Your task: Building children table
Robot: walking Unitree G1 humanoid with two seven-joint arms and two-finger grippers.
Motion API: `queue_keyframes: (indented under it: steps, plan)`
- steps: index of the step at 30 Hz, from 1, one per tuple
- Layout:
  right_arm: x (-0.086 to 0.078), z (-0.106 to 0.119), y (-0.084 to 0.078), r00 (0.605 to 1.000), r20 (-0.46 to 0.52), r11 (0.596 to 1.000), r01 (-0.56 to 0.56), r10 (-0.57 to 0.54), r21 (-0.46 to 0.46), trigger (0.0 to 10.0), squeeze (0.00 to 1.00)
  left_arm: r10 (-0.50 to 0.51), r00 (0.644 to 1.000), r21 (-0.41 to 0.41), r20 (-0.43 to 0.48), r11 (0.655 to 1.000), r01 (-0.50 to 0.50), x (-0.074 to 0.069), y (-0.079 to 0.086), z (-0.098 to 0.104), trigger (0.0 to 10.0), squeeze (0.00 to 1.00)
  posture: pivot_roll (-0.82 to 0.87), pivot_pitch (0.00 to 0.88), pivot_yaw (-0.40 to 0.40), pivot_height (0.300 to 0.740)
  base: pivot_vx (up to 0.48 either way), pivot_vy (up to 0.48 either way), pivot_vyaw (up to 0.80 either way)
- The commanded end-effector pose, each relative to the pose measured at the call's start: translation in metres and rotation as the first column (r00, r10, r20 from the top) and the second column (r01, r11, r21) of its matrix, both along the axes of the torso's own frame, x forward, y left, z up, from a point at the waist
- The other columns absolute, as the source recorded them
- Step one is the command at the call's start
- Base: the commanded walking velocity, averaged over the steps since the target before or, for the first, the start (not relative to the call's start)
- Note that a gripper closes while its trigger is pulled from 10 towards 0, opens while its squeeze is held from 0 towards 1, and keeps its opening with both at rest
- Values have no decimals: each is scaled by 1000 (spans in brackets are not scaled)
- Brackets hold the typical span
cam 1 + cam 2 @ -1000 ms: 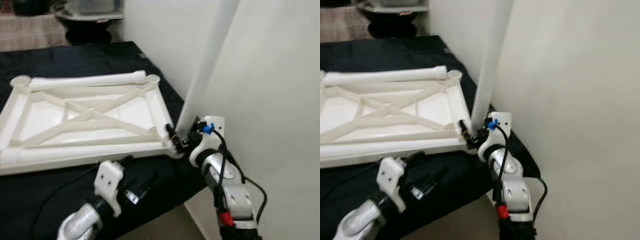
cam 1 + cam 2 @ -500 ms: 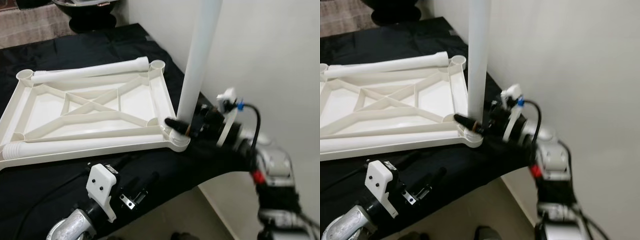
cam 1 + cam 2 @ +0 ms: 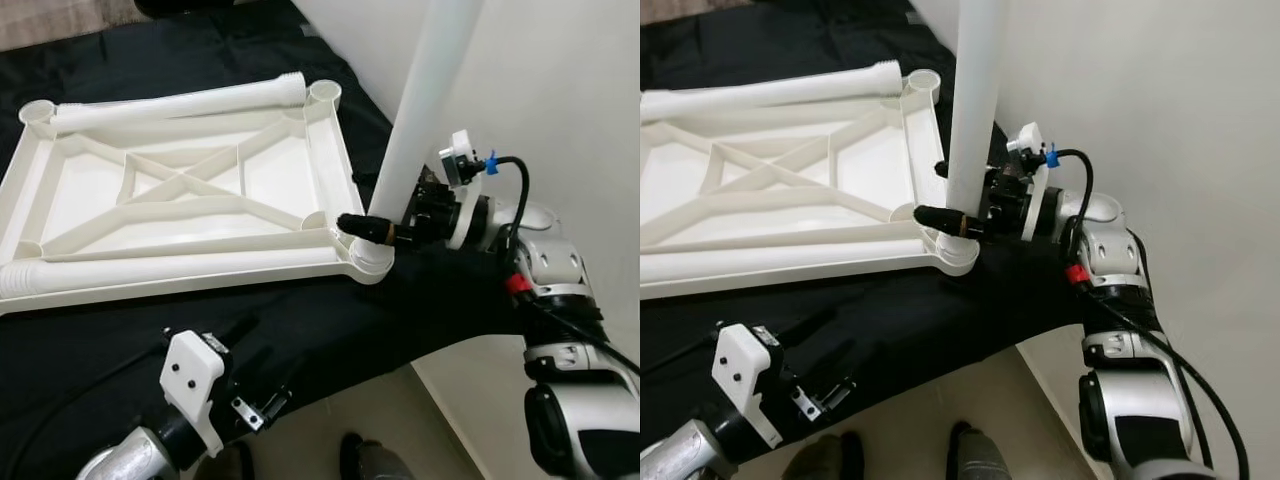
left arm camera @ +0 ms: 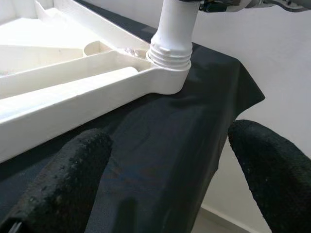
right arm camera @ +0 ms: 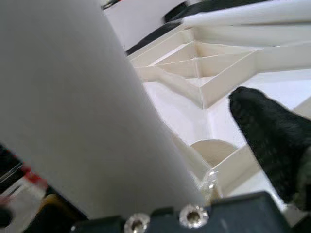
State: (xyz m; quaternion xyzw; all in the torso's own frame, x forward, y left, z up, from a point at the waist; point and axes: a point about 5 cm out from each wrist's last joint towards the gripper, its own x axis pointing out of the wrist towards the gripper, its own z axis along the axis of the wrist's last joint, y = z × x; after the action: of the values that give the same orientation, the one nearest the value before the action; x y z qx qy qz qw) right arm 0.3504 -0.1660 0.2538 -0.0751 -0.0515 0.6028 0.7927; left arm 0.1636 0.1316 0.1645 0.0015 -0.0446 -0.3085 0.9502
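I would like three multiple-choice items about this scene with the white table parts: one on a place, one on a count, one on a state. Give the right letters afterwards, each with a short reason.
1. Where does the upright leg stand on the tabletop frame?
A. in the near right corner socket
B. in the far left corner socket
C. in the middle of the cross ribs

2. How many legs lie flat on the frame?
A. none
B. two
C. four

3. What is the state of the right gripper?
A. open, away from everything
B. open around the upright leg near its base
C. shut on the black cloth

Answers:
1 A: the leg's threaded end sits in the corner socket nearest the right arm.
2 B: one far leg lies along the far edge, one near leg along the near edge.
3 B: its open jaws are around the leg just above the socket.
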Motion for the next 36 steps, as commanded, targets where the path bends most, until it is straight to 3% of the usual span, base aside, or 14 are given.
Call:
queue_keyframes:
  steps: [1,2,12,21,22,23,24,25,26,29,30,31,34,36]
  plan:
    - [0,2,-5,1000,3,1000,-22,22,-7,4000,0,1,1000,14,-21,1000,0,-4,3,-1,10000,0,142,347,-30,740,0,0,0]
    - [0,4,-7,999,1,999,-48,48,-3,0,0,1,1000,14,-23,1000,-1,-5,3,0,10000,0,142,347,-29,740,0,0,0]
    - [-3,5,-13,988,-18,988,-156,156,-6,0,0,0,999,14,-37,1000,0,-7,3,2,10000,0,135,351,-26,740,0,0,0]
    - [4,4,-13,998,54,1000,29,-28,-12,0,0,1,999,12,-39,1000,0,-3,2,0,10000,0,112,336,-38,740,0,0,0]
    - [5,-18,-5,949,22,949,315,-314,-13,0,0,3,999,10,-41,1000,-2,0,-1,-7,10000,0,61,240,-148,740,0,0,0]
    - [-3,-55,4,687,-109,687,726,-719,43,0,0,9,999,15,-45,1000,-8,7,-3,-18,10000,0,43,172,-173,740,0,0,0]
    - [-3,-55,4,687,-109,687,726,-719,43,0,0,9,999,15,-45,1000,-8,7,-3,-18,10000,0,43,172,-173,740,0,0,0]
    - [-21,-84,-4,332,-215,342,940,-918,-9,0,0,11,999,21,-50,1000,-10,12,-5,-26,10000,0,39,158,-178,740,0,0,0]
    - [-35,-107,14,245,-209,266,961,-947,-81,0,0,23,999,29,-50,999,-22,22,-9,-34,10000,0,53,84,-180,740,0,0,0]
    - [-38,-118,33,290,-198,315,944,-936,-104,0,0,32,998,34,-49,999,-30,30,-11,-38,10000,0,51,74,-179,740,0,0,0]
    - [-31,-118,50,384,-159,400,913,-910,-85,0,0,35,998,33,-50,999,-34,38,-12,-42,10000,0,33,25,-177,740,0,0,0]
    - [-27,-118,60,430,-134,441,895,-893,-71,0,0,36,998,31,-50,999,-34,42,-14,-44,10000,0,33,25,-177,740,0,0,0]
    - [-10,-114,67,439,-123,447,893,-890,-51,0,0,40,998,39,-44,999,-39,50,-15,-47,10000,0,39,0,-183,740,0,0,0]
    - [-10,-114,67,439,-123,447,893,-890,-51,0,0,40,998,39,-44,999,-39,50,-15,-47,10000,0,39,0,-183,740,0,0,0]
